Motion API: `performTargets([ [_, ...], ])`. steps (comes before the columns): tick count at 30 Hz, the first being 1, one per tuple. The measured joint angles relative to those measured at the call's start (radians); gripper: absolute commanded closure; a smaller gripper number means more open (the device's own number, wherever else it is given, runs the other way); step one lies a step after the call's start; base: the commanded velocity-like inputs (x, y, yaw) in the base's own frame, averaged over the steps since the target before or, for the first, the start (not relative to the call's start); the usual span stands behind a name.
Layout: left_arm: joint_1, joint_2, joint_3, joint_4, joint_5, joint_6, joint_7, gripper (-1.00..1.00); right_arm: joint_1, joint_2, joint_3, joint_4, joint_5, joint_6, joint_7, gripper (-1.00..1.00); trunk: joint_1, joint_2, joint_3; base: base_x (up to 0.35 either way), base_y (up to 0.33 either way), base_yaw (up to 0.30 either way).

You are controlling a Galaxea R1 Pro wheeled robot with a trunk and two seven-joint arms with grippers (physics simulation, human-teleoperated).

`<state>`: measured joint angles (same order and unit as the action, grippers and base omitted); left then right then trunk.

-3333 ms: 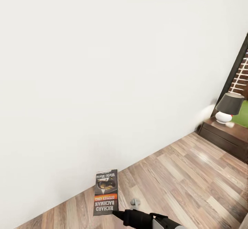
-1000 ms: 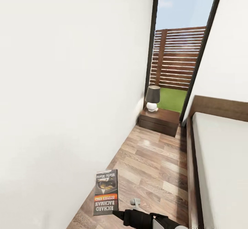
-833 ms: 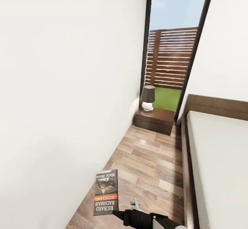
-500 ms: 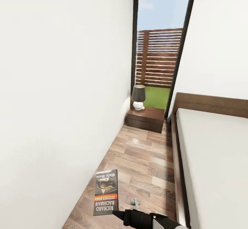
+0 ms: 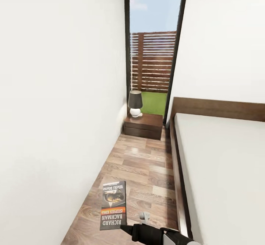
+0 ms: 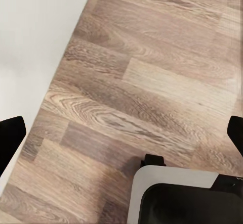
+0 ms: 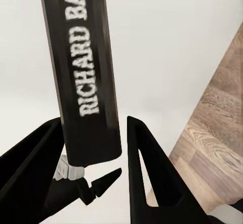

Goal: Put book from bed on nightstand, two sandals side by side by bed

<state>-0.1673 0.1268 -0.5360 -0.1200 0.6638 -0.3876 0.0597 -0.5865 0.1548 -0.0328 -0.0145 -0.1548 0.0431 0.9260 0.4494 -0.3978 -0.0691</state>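
The book (image 5: 113, 205), dark grey with an orange band and white lettering, hangs above the floor near the bottom of the head view, and my right gripper (image 5: 123, 228) is shut on its lower edge. In the right wrist view the book's spine (image 7: 87, 72) stands between the two black fingers of that gripper (image 7: 93, 155). Far down the aisle, by the window, stands the nightstand (image 5: 144, 126). To the right lies the bed (image 5: 221, 164), its mattress bare. My left gripper (image 6: 121, 135) is open over bare floor. The sandals are out of view.
A white wall (image 5: 55, 90) runs close along the left, leaving a narrow strip of wood floor (image 5: 140, 164) between it and the bed frame. A dark-shaded lamp (image 5: 135, 103) stands on the nightstand. A tall dark-framed window (image 5: 154, 60) is behind it. My base (image 6: 182, 196) shows below the left gripper.
The camera has turned: first mostly wall and floor showed, then the window, nightstand and bed came further in and slid leftward. The book stays held in my right gripper.
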Motion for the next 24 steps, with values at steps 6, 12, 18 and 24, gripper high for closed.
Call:
performTargets([
  [6, 0.000, 0.000, 0.000, 0.001, 0.001, 0.000, 0.000, -1.00, 0.000, 0.000, 0.001, 0.000, 0.000, 0.000, 0.000, 1.00, 0.000, 0.000, 0.000, 0.092, 0.082, -0.045],
  [12, 0.000, 0.000, 0.000, 0.001, 0.001, 0.000, 0.000, -1.00, 0.000, 0.000, 0.002, 0.000, 0.001, 0.000, 0.000, 1.00, 0.000, 0.000, 0.000, 0.213, 0.130, -0.018],
  [18, 0.000, 0.000, 0.000, 0.002, 0.001, 0.000, 0.000, -1.00, 0.000, 0.000, 0.003, 0.000, 0.001, 0.000, 0.000, 1.00, -0.001, 0.000, 0.000, 0.295, 0.051, -0.110],
  [24, 0.000, 0.000, 0.000, 0.001, 0.001, 0.000, 0.000, -1.00, 0.000, 0.001, 0.002, 0.000, 0.001, 0.000, 0.000, 1.00, 0.000, 0.000, 0.000, 0.306, 0.067, -0.187],
])
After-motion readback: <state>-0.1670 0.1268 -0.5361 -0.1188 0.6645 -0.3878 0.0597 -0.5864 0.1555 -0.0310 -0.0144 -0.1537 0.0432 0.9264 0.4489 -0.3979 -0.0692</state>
